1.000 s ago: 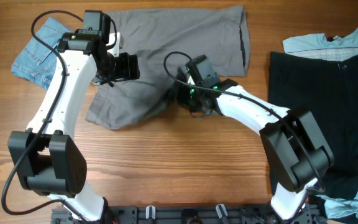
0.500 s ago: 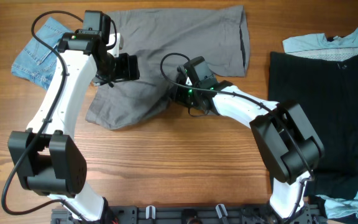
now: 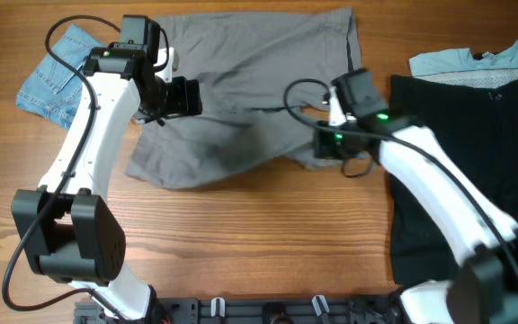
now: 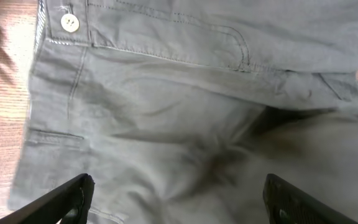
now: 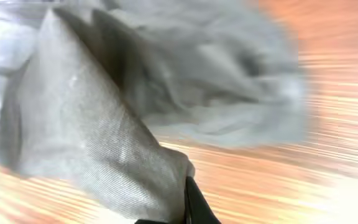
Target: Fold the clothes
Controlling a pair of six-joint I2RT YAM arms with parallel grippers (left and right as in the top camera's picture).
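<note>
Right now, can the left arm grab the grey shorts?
Probably yes. The left gripper hangs open right over the shorts, and nothing lies between them.

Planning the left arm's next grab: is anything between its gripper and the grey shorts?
Nothing visible. The left gripper hangs open right over the shorts, with only bare cloth below it.

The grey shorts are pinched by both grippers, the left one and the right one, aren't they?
Not both. Only the right gripper pinches the grey shorts; the left gripper hangs open above them, as the left wrist view shows.
</note>
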